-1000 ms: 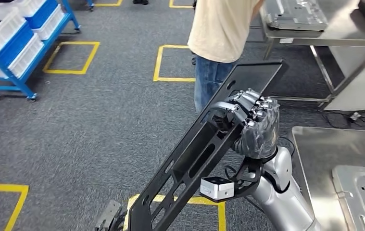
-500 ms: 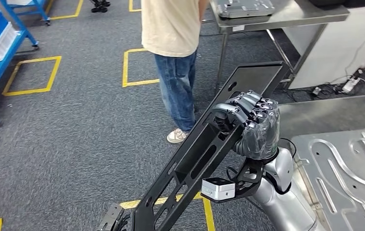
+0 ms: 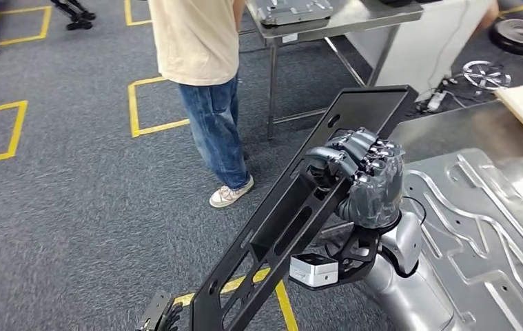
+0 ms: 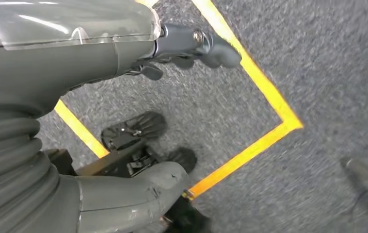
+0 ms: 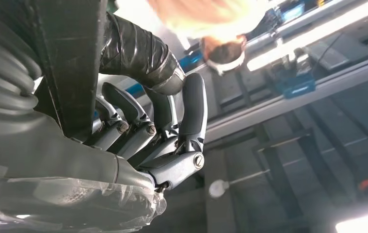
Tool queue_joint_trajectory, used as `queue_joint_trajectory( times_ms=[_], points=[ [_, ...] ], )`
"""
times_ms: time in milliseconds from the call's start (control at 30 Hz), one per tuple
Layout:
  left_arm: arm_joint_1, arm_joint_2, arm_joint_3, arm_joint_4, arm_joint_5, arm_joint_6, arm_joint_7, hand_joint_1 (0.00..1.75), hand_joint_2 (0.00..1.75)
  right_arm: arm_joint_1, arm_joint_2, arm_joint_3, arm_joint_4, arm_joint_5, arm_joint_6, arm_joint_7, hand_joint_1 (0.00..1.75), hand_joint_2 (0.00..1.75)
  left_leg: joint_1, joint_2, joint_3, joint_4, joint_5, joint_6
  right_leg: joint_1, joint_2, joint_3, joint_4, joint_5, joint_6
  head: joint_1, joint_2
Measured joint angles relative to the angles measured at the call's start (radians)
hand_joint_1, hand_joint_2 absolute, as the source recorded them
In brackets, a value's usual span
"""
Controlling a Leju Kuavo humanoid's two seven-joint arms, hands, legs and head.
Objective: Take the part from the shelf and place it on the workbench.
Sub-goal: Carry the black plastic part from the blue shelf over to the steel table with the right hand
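In the middle of the head view, the right hand is wrapping its fingers around the long black part, which is slanting from the lower picture edge up toward the bench on the right. The part's lower end is running out of the frame, so its full length is not showing. The right wrist view is showing the same hold from close by: dark fingers curling over the part's black edge, with much of the part hiding behind the hand's grey cover.

The left hand is hanging over the grey carpet, its fingers reaching out past the cover, open. In the head view a dark bit of it is peeking in at the bottom edge.

A ribbed metal panel is lying on the bench beside the right arm. A person in a cream shirt and jeans is standing on the carpet, cropped at the top. Behind them a steel table is carrying a grey tray, partly out of frame.
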Motion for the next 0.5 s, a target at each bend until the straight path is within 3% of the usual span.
queue_joint_trajectory(
  times_ms=[33,100,167,233,267,333,367,400,433,500],
  points=[
    [0.003,0.000,0.000,0.000,0.000,0.000,0.000,0.00,1.75,0.001,0.000,0.000,0.000,0.000,0.000,0.000,1.75,1.75,0.000,0.017,-0.004,0.003,0.000,-0.001,-0.002,-0.013,-0.022,0.055,-0.026,0.005,0.000,0.000],
    [0.005,0.000,0.000,0.001,0.000,0.000,0.000,0.00,1.75,0.004,-0.001,0.000,0.000,0.000,0.000,0.000,1.75,1.75,0.000,0.048,-0.015,0.015,-0.003,-0.005,-0.006,-0.021,-0.024,0.083,-0.027,0.015,0.000,0.000],
    [0.004,-0.001,0.000,0.002,-0.001,0.000,0.000,0.00,1.75,0.004,-0.002,0.000,0.000,0.000,0.000,0.000,1.75,1.75,0.002,0.074,-0.025,0.033,-0.011,-0.014,-0.008,-0.042,0.042,-0.017,0.017,0.020,0.000,0.000],
    [0.002,-0.001,0.000,0.002,-0.001,0.000,0.000,0.00,1.75,0.004,-0.003,0.000,-0.001,0.000,0.000,0.000,1.75,1.75,-0.001,0.094,-0.031,0.051,-0.022,-0.027,-0.004,-0.072,0.098,-0.108,0.044,0.011,0.000,0.000],
    [0.002,-0.001,0.000,0.002,-0.001,0.000,0.000,0.00,1.75,0.005,-0.003,0.000,-0.001,0.000,0.000,0.000,1.75,1.75,-0.003,0.103,-0.033,0.059,-0.026,-0.033,0.000,-0.078,0.106,-0.126,0.045,0.003,0.000,0.000],
    [0.000,-0.002,0.000,0.002,-0.001,0.000,-0.002,0.00,1.75,0.005,-0.004,-0.001,-0.003,0.001,-0.001,0.000,1.75,1.75,-0.005,0.120,-0.031,0.063,-0.028,-0.044,0.003,-0.063,0.100,-0.125,0.050,-0.012,0.000,0.000],
    [-0.001,-0.002,0.000,0.002,-0.001,0.000,-0.002,0.00,1.75,0.005,-0.004,-0.001,-0.004,0.002,-0.001,0.001,1.75,1.75,-0.002,0.121,-0.031,0.063,-0.030,-0.049,0.002,-0.053,0.099,-0.128,0.053,-0.019,0.000,0.000],
    [-0.002,-0.003,0.000,0.002,-0.001,0.000,-0.003,0.00,1.75,0.004,-0.004,-0.001,-0.005,0.003,-0.001,0.002,1.75,1.75,0.001,0.108,-0.033,0.072,-0.041,-0.055,-0.001,-0.044,0.099,-0.131,0.057,-0.025,0.000,0.000],
    [-0.003,-0.003,0.000,0.002,-0.001,0.000,-0.004,0.00,1.75,0.004,-0.005,-0.001,-0.005,0.004,-0.001,0.002,1.75,1.75,0.004,0.085,-0.043,0.098,-0.064,-0.060,-0.005,-0.036,0.098,-0.135,0.061,-0.032,-0.001,0.000],
    [-0.001,-0.003,0.000,0.002,-0.001,0.000,-0.005,0.00,1.75,0.003,-0.005,-0.001,-0.006,0.008,0.000,0.004,1.75,1.75,0.009,0.031,-0.087,0.209,-0.134,-0.068,-0.007,-0.017,0.093,-0.137,0.067,-0.039,-0.001,0.000]
  ],
)
